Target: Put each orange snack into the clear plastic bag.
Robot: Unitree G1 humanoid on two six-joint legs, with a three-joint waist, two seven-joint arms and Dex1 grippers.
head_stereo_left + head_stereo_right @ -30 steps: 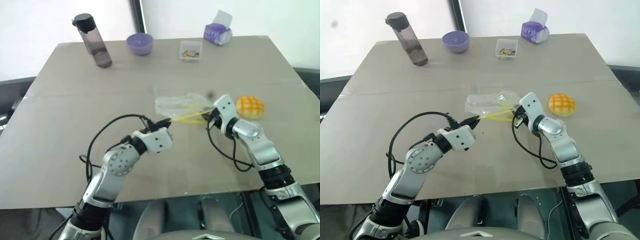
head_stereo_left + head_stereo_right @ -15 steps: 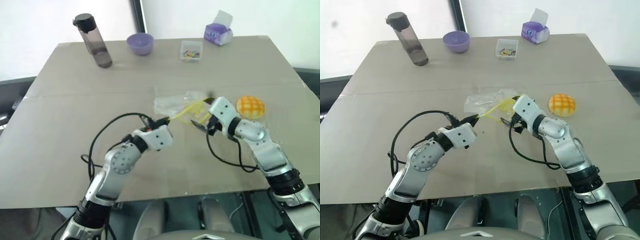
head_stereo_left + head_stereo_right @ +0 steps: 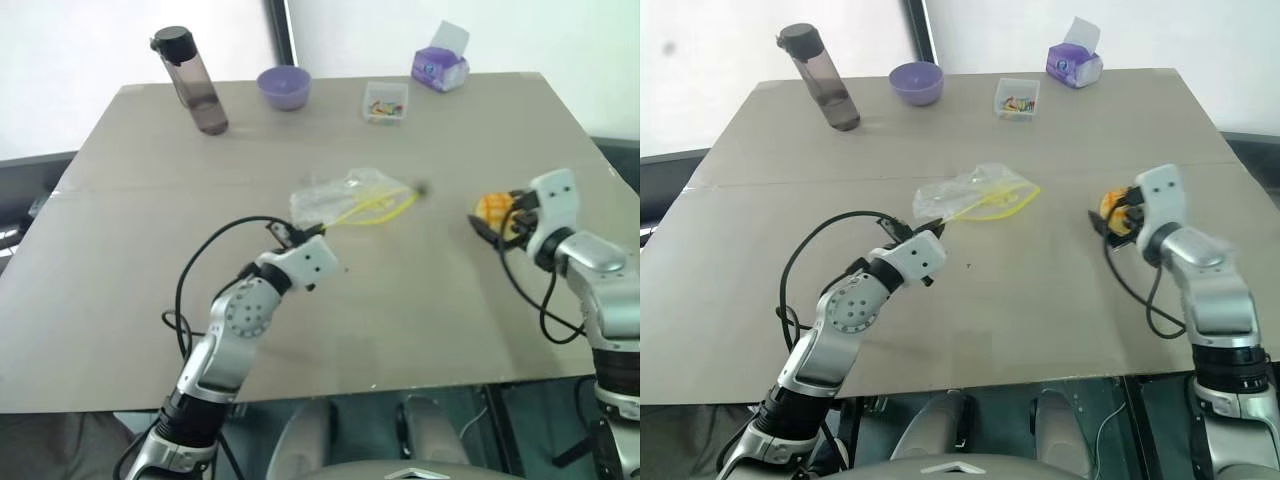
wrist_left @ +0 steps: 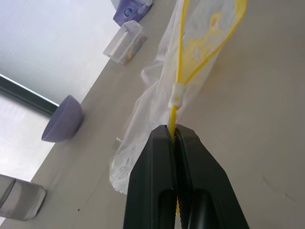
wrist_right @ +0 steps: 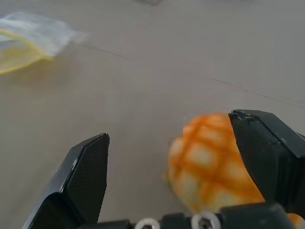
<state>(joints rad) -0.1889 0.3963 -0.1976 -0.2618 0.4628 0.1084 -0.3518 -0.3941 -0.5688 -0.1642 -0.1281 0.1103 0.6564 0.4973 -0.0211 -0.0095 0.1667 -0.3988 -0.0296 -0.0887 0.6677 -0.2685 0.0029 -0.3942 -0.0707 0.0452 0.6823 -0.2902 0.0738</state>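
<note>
The clear plastic bag [image 3: 345, 197] lies crumpled mid-table, its yellow seal strip [image 4: 180, 71] running back to my left gripper [image 3: 300, 232]. That gripper is shut on the strip's near end, as the left wrist view shows at the fingertips [image 4: 162, 136]. The orange snack [image 5: 209, 162], a domed bun with a criss-cross top, sits on the table at the right [image 3: 1112, 205]. My right gripper [image 5: 169, 126] is open right at it. One finger [image 5: 262, 143] is against the bun's side and the other [image 5: 88, 167] stands well clear, so the bun is off-centre between the jaws.
Along the far edge stand a dark water bottle [image 3: 195, 85], a purple bowl [image 3: 284, 87], a small clear box of colourful bits [image 3: 385, 101] and a purple tissue pack [image 3: 438, 66]. Bare tabletop [image 3: 420, 290] lies between the bag and the bun.
My right gripper has let go of the bag's seal strip, opened wide and swung right to the bun. The bag's freed end has dropped onto the table. The left gripper keeps its hold.
</note>
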